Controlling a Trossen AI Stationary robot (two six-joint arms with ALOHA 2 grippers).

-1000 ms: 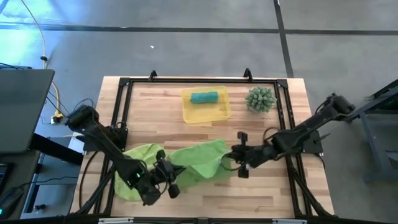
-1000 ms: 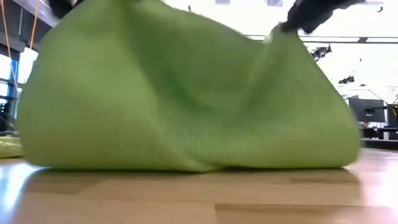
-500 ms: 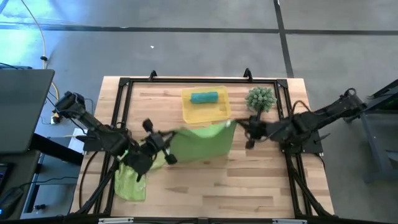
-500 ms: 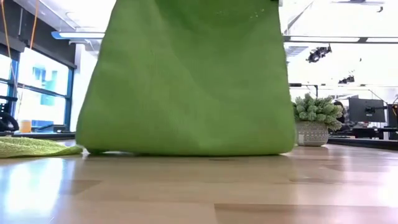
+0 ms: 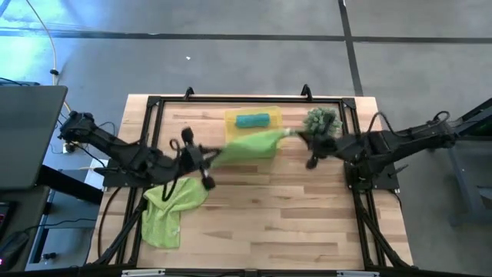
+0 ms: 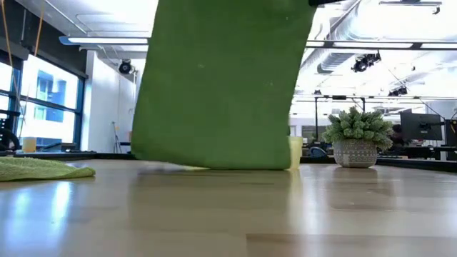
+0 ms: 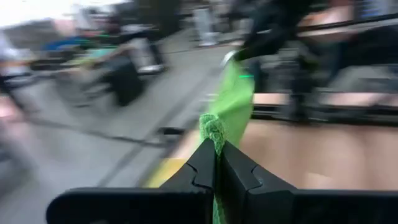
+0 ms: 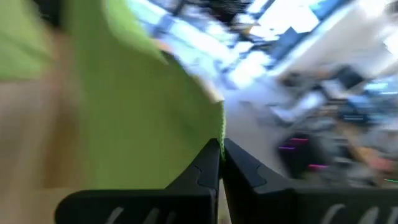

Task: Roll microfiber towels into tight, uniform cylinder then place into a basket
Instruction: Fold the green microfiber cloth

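Jaws of left gripper point(image 5: 201, 156) and right gripper point(image 5: 296, 136) clamped on lime-green towel point(image 5: 250, 145) corners

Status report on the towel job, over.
Left end effector and right end effector both shut on the green towel, hanging above the table. Teal roll in basket. Second green towel lies crumpled. Plant near right arm.

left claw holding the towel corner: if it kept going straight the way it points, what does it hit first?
Most likely the right claw. The left claw points along the stretched lime-green towel toward it, shut on the opposite corner. Height is hard to judge, so it might pass the yellow basket edge first.
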